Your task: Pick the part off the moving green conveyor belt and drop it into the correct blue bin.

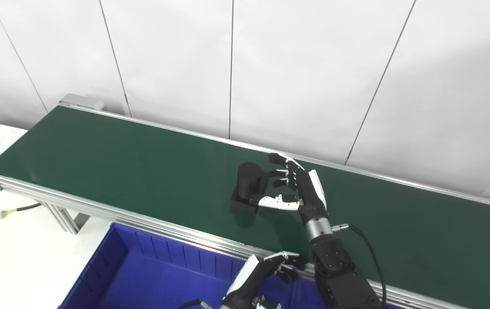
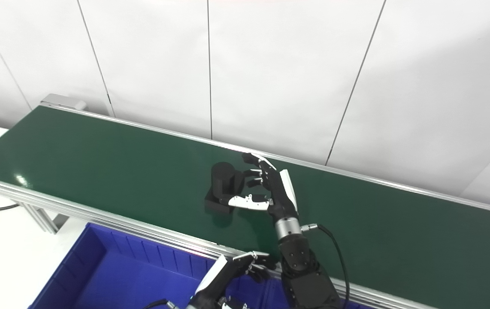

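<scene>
Belt [image 1: 120, 167] is the landmark in the left eye view: a dark green conveyor in a silver frame, running from upper left to lower right below white wall panels. On it, about midway along, sits the part [image 1: 249, 187] — a black piece with a rounded upper body on a flat base. The right hand [image 1: 298, 186] is over the belt just right of the part, fingers [image 1: 280, 173] spread and reaching toward its rounded body, thumb stretched along its near side by the base. The hand is open around the part; whether any fingertip touches it cannot be told. Below the belt's near rail lies the blue bin [image 1: 112, 266], and the left hand [image 1: 266, 268] hangs over the bin's far edge with fingers loosely curled, holding nothing.

From the right eye view the part [image 2: 223, 186] again rests on the belt [image 2: 99, 163], the right hand [image 2: 273, 185] beside it with fingers apart — nothing clasped. The left hand [image 2: 234, 268] stays low by the belt's near rail above the bin [image 2: 95, 266], empty.
</scene>
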Tool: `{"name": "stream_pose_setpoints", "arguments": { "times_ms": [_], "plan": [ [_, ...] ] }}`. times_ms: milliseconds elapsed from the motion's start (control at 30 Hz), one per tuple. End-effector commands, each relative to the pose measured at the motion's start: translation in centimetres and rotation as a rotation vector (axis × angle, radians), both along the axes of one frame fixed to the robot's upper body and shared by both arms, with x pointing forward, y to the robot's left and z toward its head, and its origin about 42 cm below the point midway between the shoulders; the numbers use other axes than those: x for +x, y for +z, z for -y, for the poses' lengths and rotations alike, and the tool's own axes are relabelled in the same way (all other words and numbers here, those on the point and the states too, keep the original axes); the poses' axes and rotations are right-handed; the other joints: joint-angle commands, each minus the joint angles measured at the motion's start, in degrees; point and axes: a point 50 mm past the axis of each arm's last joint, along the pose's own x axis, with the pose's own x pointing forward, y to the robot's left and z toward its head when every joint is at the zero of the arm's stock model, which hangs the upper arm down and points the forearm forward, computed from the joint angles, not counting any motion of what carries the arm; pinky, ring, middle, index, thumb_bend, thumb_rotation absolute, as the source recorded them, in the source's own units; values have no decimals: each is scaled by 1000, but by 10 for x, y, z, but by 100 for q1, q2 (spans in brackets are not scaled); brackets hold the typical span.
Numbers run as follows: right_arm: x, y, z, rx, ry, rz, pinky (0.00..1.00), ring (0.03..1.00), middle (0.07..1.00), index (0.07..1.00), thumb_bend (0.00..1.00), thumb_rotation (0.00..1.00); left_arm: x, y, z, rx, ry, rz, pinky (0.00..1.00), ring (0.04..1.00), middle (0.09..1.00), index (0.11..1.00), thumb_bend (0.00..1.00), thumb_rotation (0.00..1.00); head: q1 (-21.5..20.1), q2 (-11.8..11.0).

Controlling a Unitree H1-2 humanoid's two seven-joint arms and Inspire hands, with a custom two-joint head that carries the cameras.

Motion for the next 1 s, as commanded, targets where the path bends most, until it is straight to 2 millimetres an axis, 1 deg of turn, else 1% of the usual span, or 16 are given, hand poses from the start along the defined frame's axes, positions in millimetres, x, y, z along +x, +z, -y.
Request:
{"name": "stream_pose_setpoints", "arguments": {
  "times_ms": [0,200,367,500,600,767,967],
  "plan": [
    [16,28,-5,9,0,88,572,689,811,792,922,163,11,15,3,-42,-8,76,572,636,731,728,858,0,-8,-1],
    [21,26,4,-24,-23,87,585,706,811,788,925,159,11,14,1,-48,-12,63,566,634,732,730,856,0,-58,-15],
    [25,28,12,-32,-40,92,588,714,812,783,931,148,9,13,0,-56,-17,47,578,641,739,734,850,0,-103,0],
    [28,28,18,-43,-52,90,586,709,813,780,929,156,8,13,-2,-55,-19,46,583,646,742,737,844,0,-93,9],
    [28,25,21,-50,-59,82,604,713,821,783,923,162,8,13,-2,-58,-22,46,584,644,743,738,844,0,-83,16],
    [28,22,23,-54,-64,73,619,718,822,784,925,177,8,13,-2,-64,-21,41,591,647,747,737,849,0,-73,26],
    [26,22,21,-53,-59,76,607,716,820,783,921,181,8,13,-2,-64,-21,41,591,645,745,736,851,0,-81,33]
  ]
}}
